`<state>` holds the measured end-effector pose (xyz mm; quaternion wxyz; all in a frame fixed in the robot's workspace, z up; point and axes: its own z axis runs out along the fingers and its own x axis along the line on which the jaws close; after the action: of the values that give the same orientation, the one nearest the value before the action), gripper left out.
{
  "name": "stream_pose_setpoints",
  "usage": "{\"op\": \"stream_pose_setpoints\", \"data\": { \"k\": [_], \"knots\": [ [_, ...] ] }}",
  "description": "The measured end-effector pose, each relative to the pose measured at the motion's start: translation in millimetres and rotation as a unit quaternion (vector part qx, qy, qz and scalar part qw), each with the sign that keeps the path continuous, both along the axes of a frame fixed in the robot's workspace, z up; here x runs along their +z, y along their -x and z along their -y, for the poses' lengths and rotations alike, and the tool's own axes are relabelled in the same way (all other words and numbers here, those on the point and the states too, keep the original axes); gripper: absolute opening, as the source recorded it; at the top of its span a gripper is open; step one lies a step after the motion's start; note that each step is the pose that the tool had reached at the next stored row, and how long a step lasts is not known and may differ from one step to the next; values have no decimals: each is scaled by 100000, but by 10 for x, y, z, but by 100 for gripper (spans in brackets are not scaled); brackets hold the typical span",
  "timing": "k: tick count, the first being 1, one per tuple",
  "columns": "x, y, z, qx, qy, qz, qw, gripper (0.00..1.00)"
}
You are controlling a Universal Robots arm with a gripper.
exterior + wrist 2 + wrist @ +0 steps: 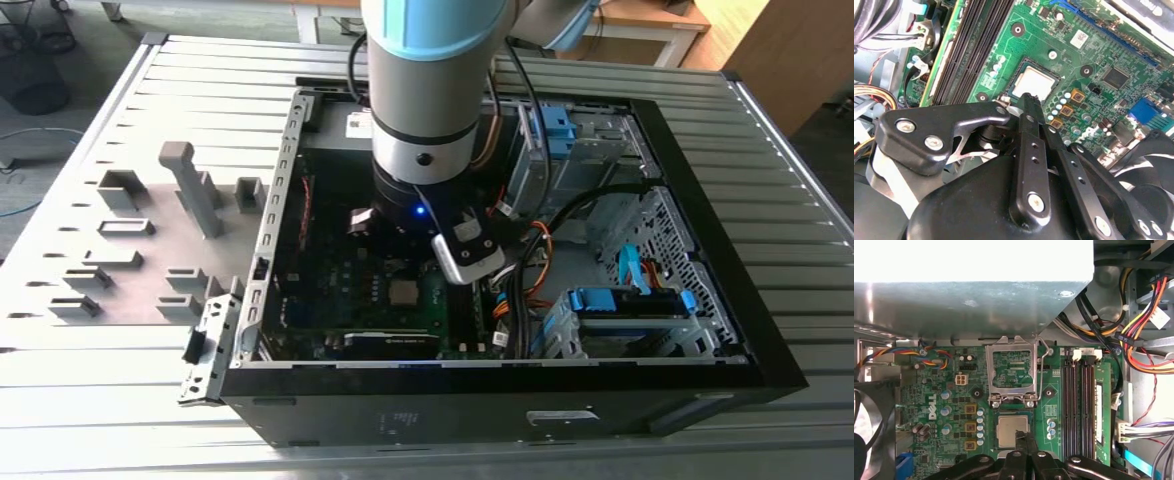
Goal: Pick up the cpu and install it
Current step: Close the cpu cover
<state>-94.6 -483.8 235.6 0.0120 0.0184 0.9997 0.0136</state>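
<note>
White letters [933,407], a maker's mark, stand sideways on the green board [1054,395]. A small white sticker [1080,37] on the board has print too tiny to read.

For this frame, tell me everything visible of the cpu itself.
The cpu is a small flat square chip with a plain silver-grey metal top. It lies flat in its socket on the green motherboard, and the metal socket bracket stands hinged open beside it, leaving its top uncovered. The gripper, fingers closed together, hangs over one edge of it in both wrist views; whether it touches the chip cannot be told. Nothing else rests on it.
</note>
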Motion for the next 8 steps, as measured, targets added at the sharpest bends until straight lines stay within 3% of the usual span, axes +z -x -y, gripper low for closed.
{"op": "stream_pose_setpoints", "data": {
  "k": [8],
  "knots": [
    [-4,-44,-4,21,2,-3,100000,11]
  ]
}}
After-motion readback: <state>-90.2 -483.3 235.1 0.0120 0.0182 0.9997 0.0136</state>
